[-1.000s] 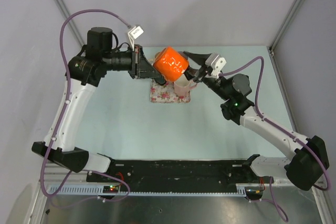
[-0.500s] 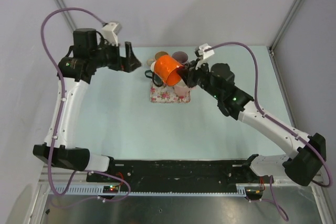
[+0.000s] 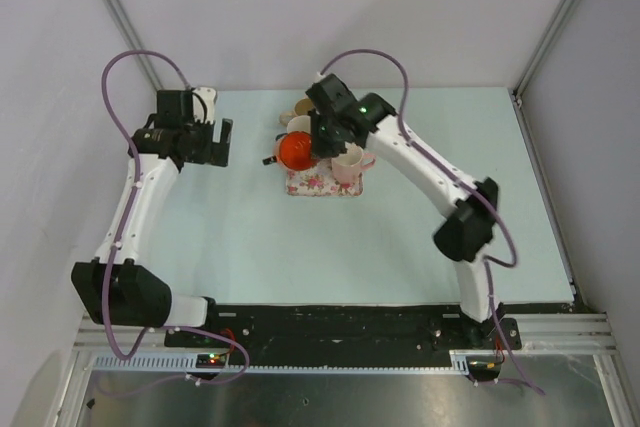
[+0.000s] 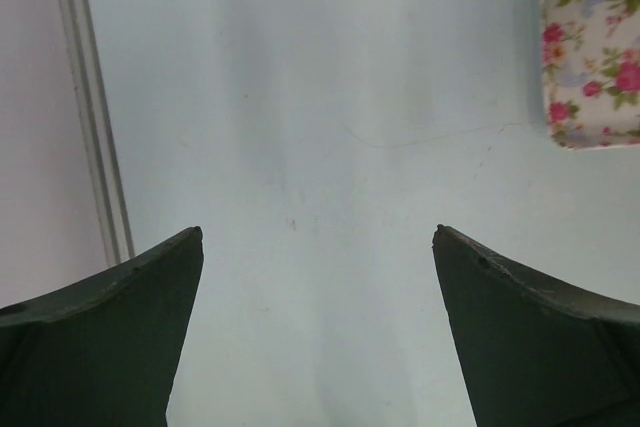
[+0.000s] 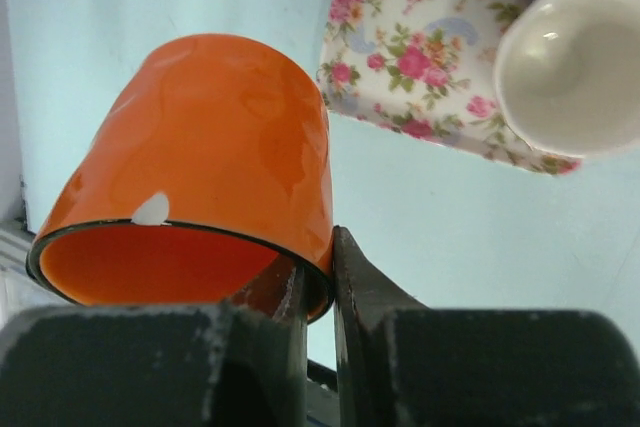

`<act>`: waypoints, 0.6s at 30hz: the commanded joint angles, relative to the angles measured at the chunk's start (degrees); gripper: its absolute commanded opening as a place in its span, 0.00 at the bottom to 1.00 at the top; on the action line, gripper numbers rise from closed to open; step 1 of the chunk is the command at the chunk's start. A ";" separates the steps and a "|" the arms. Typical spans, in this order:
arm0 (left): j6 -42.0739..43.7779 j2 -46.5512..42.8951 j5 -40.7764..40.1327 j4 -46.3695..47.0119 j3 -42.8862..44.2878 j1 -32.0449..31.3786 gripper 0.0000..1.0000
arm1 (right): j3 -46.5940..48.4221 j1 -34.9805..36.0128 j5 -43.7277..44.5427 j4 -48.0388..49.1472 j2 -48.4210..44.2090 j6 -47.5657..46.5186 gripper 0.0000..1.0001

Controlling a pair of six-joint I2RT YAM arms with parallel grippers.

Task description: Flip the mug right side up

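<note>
Pinching orange mug (image 5: pixel 200 137) by its rim wall in right pincer (image 5: pixel 318 257), aloft at floral tray (image 5: pixel 420 77) edge; left pincer (image 4: pixel 318 237) spread, idle; lower level, base flat on table (image 4: pixel 300 97), then release.

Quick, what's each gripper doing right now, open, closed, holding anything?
Left gripper: open, holding nothing.
Right gripper: closed on the rim of the orange mug.

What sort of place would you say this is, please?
Probably a robotics lab test cell: a table walled by grey panels and aluminium posts, two arms bolted to a black rail, and the right gripper holding an orange mug by a floral tray with cups.
</note>
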 commanded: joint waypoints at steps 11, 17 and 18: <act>3.01 -4.25 -2.72 6.05 -2.63 0.61 1.00 | 24.35 -4.23 -4.88 -17.11 21.77 8.03 0.00; 2.63 -4.51 -1.90 6.07 -3.00 0.64 1.00 | 20.63 -4.45 -3.68 -15.12 23.73 8.85 0.00; 2.64 -4.55 -1.86 6.04 -3.05 0.63 1.00 | 20.34 -4.53 -3.31 -14.59 24.17 9.09 0.00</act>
